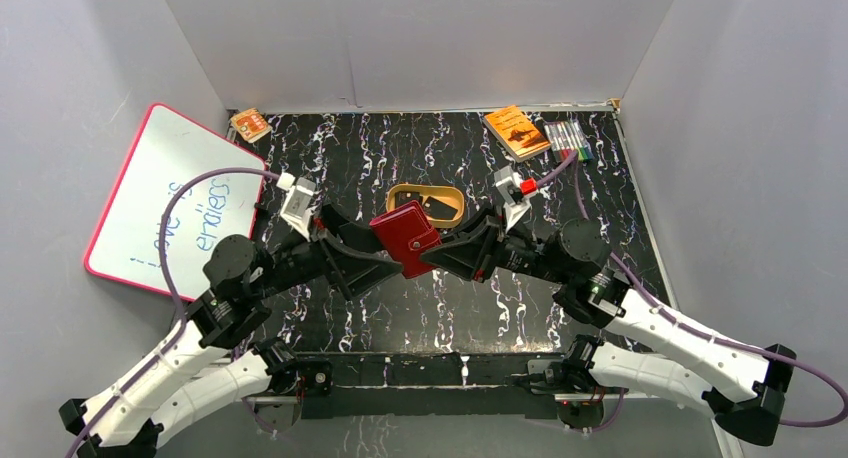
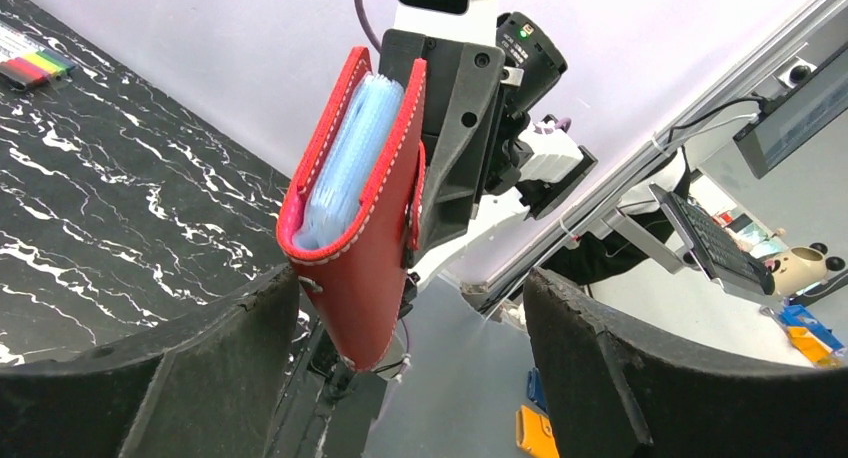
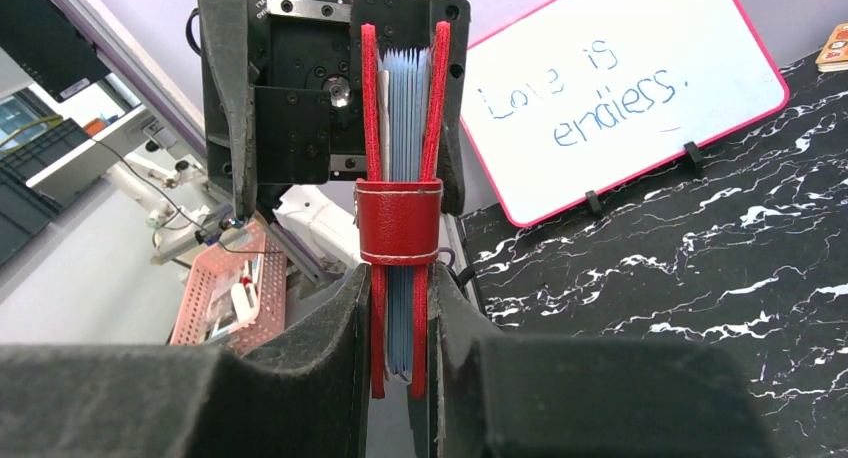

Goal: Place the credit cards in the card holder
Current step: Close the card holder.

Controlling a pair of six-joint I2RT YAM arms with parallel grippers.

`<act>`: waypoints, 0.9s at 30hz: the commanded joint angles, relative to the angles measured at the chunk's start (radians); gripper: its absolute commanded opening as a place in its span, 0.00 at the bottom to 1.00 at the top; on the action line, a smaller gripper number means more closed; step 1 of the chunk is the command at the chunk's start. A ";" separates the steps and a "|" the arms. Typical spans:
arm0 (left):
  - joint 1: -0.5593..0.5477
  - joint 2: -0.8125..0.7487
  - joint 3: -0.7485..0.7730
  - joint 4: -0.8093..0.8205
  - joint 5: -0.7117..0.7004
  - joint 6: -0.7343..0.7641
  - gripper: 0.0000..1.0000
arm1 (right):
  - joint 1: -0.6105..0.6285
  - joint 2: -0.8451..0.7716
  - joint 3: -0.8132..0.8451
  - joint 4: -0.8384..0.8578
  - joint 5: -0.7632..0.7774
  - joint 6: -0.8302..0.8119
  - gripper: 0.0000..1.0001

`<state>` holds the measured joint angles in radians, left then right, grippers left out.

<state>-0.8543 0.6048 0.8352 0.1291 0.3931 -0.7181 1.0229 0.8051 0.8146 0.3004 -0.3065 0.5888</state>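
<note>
- The right gripper (image 3: 400, 288) pinches the closed red card holder (image 3: 400, 223) between its fingers, holding it upright above the table's middle.
- The left gripper (image 2: 410, 298) has its fingers spread wide around the holder.
- A tan dish (image 1: 425, 187) sits just beyond, on the far side.

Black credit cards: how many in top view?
2 black credit cards, seemingly, both in the tan oval dish behind the red folding wallet; others may be hidden.

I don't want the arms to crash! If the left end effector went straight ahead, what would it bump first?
Most likely the red card holder, between the left end effector's open fingers and clamped by the right end effector, whose body comes just behind. Depth is hard to judge.
</note>
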 commanded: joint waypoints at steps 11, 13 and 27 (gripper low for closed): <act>-0.005 0.023 -0.141 0.349 0.044 -0.125 0.74 | 0.000 -0.049 -0.109 0.347 0.047 0.082 0.00; -0.005 0.022 -0.152 0.361 0.045 -0.132 0.72 | -0.001 -0.051 -0.113 0.351 0.046 0.083 0.00; -0.005 0.036 -0.146 0.336 0.039 -0.124 0.43 | 0.000 -0.043 -0.128 0.361 0.031 0.112 0.00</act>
<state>-0.8543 0.6422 0.6811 0.4267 0.4263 -0.8490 1.0229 0.7784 0.6888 0.5583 -0.2832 0.6891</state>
